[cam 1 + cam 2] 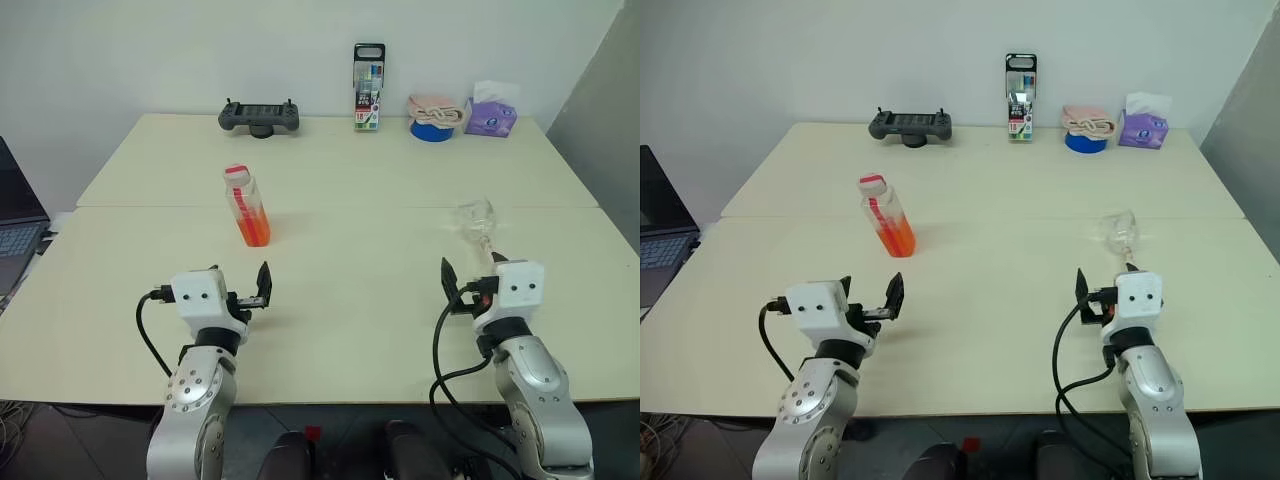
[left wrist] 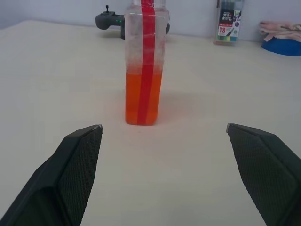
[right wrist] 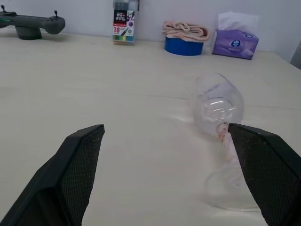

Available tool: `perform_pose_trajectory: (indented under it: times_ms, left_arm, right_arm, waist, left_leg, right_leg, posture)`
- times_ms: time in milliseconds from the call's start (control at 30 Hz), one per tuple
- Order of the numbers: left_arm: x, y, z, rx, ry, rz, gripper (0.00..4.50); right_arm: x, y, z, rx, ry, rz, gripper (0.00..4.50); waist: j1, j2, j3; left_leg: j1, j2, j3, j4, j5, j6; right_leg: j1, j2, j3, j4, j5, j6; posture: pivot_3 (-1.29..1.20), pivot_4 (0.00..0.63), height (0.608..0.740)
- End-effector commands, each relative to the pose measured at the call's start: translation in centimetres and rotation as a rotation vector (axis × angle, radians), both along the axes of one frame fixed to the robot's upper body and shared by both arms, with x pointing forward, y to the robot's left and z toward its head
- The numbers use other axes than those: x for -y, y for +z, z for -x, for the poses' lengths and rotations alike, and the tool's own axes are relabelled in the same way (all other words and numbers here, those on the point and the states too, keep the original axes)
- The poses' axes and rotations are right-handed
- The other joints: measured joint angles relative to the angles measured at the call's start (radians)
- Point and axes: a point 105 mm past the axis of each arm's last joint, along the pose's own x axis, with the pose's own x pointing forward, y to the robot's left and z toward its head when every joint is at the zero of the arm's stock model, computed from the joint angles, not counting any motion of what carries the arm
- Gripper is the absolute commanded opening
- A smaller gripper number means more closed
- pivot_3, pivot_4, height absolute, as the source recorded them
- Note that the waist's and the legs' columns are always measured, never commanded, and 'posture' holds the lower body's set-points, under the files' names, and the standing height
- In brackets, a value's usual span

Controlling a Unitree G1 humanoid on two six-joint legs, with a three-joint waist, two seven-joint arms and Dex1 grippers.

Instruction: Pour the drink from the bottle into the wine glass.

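Standing upright on the cream table (image 1: 330,330), left of centre: one clear plastic bottle (image 1: 246,205), red-and-white cap on, lower part filled with orange-red drink (image 1: 252,229). Wine glass (image 1: 478,224) on the table's right side, well apart from the bottle, apparently tipped over. Left gripper (image 2: 162,134) before the bottle and right gripper (image 3: 164,134) near the glass, both with fingers spread wide, holding nothing.
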Motion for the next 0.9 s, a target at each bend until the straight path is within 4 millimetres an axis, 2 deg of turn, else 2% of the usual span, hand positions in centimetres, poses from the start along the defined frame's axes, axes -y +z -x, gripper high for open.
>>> perform_pose_trajectory:
  times_ms: [33, 100, 333, 433, 533, 633, 900]
  left_arm:
    - [-0.1, 1.2, -1.6, 0.056, 0.017, -0.025, 4.5]
    - [-0.4, 1.6, -3.1, 0.071, 0.027, -0.019, 4.5]
    - [-1.4, 3.3, -7.2, 0.111, 0.028, -0.039, 4.5]
    - [-1.0, 4.2, -9.1, 0.141, -0.008, -0.054, 4.5]
    - [-0.5, 4.8, -10.0, 0.167, -0.037, -0.069, 4.5]
    - [0.2, 4.8, -10.9, 0.175, -0.07, -0.097, 4.5]
    - [0.1, 5.1, -12.8, 0.205, -0.059, -0.128, 4.5]
  right_arm:
    - [-3.4, 1.2, -0.1, 0.031, 0.203, 0.005, 4.49]
    - [-5.3, 1.9, -0.3, 0.04, 0.318, 0.018, 4.49]
    - [-8.8, 3.9, -2.2, 0.049, 0.503, 0.008, 4.49]
    - [-9.3, 4.5, -3.3, 0.064, 0.515, 0.02, 4.49]
    - [-9.3, 4.6, -3.7, 0.069, 0.52, 0.028, 4.49]
    - [-9.5, 4.6, -3.7, 0.069, 0.535, 0.037, 4.49]
    - [-10.1, 4.0, -3.2, 0.061, 0.554, 0.06, 4.49]
  waist:
    - [0.0, 0.0, 0.0]
    - [0.0, 0.0, 0.0]
    - [-0.001, 0.0, 0.0]
    - [0.0, 0.0, 0.0]
    - [0.0, 0.0, 0.0]
    - [0.0, 0.0, 0.0]
    - [0.0, 0.0, 0.0]
  left_leg:
    - [0.0, 0.0, 0.0, 0.0, 0.0, 0.0]
    - [0.0, 0.0, 0.0, 0.001, 0.0, 0.0]
    - [0.0, 0.0, -0.001, 0.0, 0.0, 0.0]
    - [0.0, -0.001, -0.001, 0.0, 0.0, 0.0]
    - [-0.001, -0.001, -0.001, 0.0, 0.0, 0.0]
    - [-0.001, -0.001, -0.001, 0.0, 0.0, 0.0]
    - [-0.001, -0.001, -0.002, 0.0, 0.0, 0.0]
  right_leg:
    - [0.0, 0.0, 0.0, 0.0, 0.0, 0.0]
    - [0.0, 0.0, 0.0, 0.0, 0.0, 0.0]
    - [0.0, 0.0, -0.001, 0.0, 0.0, 0.0]
    - [0.0, 0.0, -0.001, 0.0, 0.001, 0.0]
    - [0.0, 0.0, -0.001, -0.001, 0.003, -0.005]
    - [0.0, 0.0, -0.001, -0.001, 0.003, -0.005]
    - [-0.001, 0.0, -0.001, 0.0, 0.004, -0.005]
  posture:
    - [0.0, 0.15, 0.74]
    - [0.0, 0.15, 0.74]
    - [0.0, 0.15, 0.74]
    - [0.0, 0.15, 0.74]
    - [0.0, 0.15, 0.74]
    - [0.0, 0.15, 0.74]
    - [0.0, 0.15, 0.74]
